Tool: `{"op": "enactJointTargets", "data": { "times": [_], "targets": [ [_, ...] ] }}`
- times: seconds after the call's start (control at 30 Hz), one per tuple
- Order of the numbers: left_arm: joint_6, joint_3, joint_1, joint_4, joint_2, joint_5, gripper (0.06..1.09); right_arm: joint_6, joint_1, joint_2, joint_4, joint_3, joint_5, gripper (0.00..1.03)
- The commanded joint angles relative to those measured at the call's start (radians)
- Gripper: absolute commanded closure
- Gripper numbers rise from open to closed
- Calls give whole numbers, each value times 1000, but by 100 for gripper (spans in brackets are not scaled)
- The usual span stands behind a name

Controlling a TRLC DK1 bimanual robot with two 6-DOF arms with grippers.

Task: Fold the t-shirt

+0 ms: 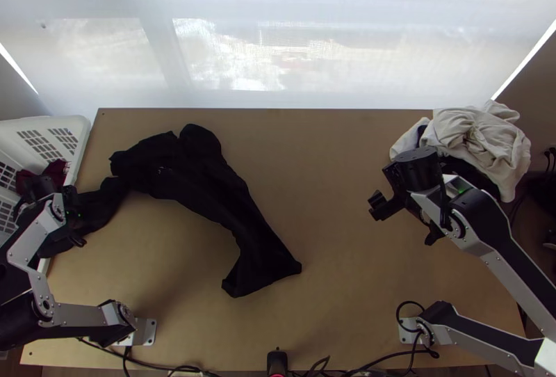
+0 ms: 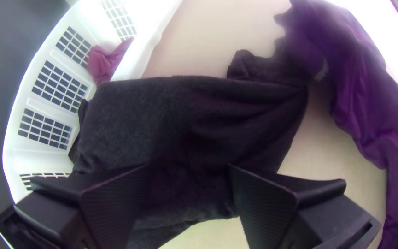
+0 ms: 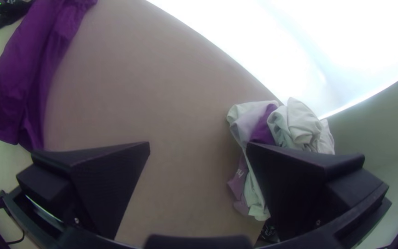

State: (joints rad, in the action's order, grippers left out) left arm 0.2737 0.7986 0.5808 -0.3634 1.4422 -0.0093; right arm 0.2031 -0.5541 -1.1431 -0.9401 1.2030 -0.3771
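Note:
A black shirt [image 1: 208, 189] lies bunched and elongated across the table's left half, one end near the middle. Dark cloth [image 1: 101, 206] adjoins its left end and reaches the basket. My left gripper [image 1: 80, 227] is over that dark cloth beside the basket. In the left wrist view, the left gripper [image 2: 187, 189] has its fingers wide apart above the dark cloth [image 2: 185, 120]. On the right of the table my right gripper [image 1: 402, 222] hangs near the pale pile. In the right wrist view, the right gripper [image 3: 198, 161] is open with bare table between its fingers.
A white basket [image 1: 82, 144] with a dark red cloth [image 1: 55, 170] stands at the left edge. White and dark clothes [image 1: 479, 137] are heaped at the back right corner. Cables [image 1: 375, 362] run along the near edge. Bare tabletop [image 1: 333, 168] stretches between shirt and heap.

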Motion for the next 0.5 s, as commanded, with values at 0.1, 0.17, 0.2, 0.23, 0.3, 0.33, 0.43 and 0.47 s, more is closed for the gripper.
{"op": "enactJointTargets", "data": {
  "times": [0.1, 0.17, 0.2, 0.23, 0.3, 0.33, 0.43, 0.47],
  "targets": [
    [-2, 17, 21, 50, 66, -9, 86, 4, 14, -3, -9, 4, 0, 5],
    [-1, 30, 30, 52, 66, -9, 100, 4, 23, -1, -14, 3, 0, 5],
    [-1, 39, 34, 50, 66, -9, 105, 4, 26, 0, -17, 1, 0, 5],
    [-1, 50, 40, 50, 64, -9, 105, 2, 29, 2, -17, -2, 0, 5],
    [-2, 80, 53, 35, 49, -8, 105, 2, 34, 6, -17, -11, 0, 5],
    [-2, 100, 59, 24, 34, -6, 105, 2, 37, 9, -19, -16, 0, 5],
    [-8, 174, 83, 0, -22, 3, 105, 1, 43, 14, -19, -28, 0, 5],
    [-13, 202, 94, -5, -40, 6, 105, 1, 45, 14, -19, -31, 0, 5]
  ]
}}
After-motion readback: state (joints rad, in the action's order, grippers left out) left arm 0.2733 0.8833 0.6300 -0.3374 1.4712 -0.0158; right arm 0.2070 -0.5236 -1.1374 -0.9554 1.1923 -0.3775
